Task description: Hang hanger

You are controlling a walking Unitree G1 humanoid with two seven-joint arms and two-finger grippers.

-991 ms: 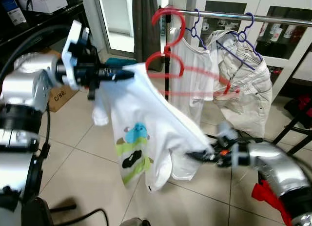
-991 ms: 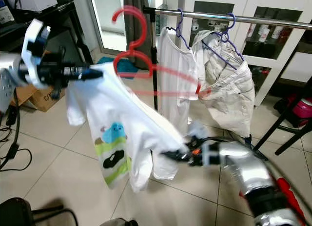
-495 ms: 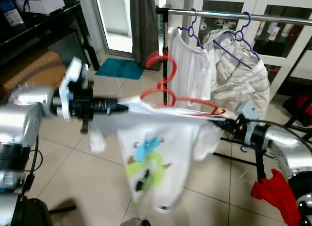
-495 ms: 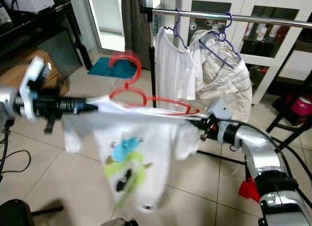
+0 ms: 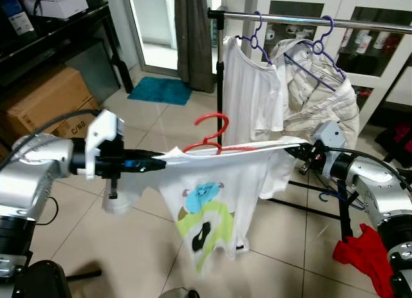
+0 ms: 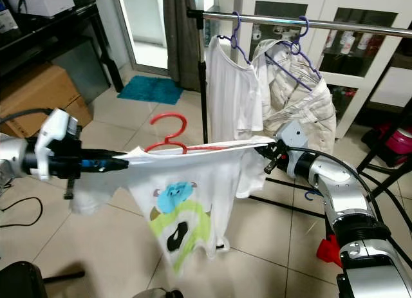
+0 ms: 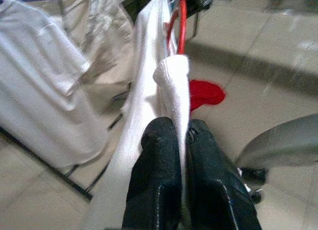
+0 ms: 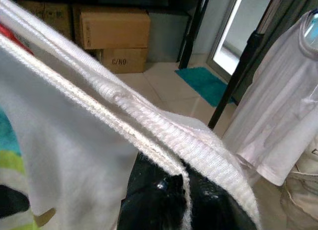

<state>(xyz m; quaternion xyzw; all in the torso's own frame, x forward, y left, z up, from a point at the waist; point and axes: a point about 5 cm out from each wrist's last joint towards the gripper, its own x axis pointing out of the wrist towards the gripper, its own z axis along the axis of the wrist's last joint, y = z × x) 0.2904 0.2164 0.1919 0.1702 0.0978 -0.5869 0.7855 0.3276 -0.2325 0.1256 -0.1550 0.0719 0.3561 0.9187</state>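
Observation:
A white T-shirt [image 5: 212, 188] with a blue and green cartoon print hangs on a red hanger [image 5: 209, 134], stretched level between my two grippers. My left gripper [image 5: 161, 163] is shut on the shirt's left shoulder. My right gripper [image 5: 297, 150] is shut on the shirt's right shoulder hem [image 8: 169, 155]. The red hook stands upright, well below and in front of the metal rail [image 5: 309, 20]. The rail carries a white top [image 5: 254, 92] and a beige garment [image 5: 325, 105] on purple hangers.
The rack's black upright [image 5: 224, 66] and floor legs [image 5: 302, 208] stand just behind the shirt. Cardboard boxes [image 5: 45, 108] sit at the left under a dark shelf. A red cloth [image 5: 364, 259] lies on the tiles at the right, well in front of a white cabinet [image 5: 380, 40].
The shirt has been pulled flat and level between both grippers, and the hanger has dropped lower and steadied. My right gripper moved mostly level.

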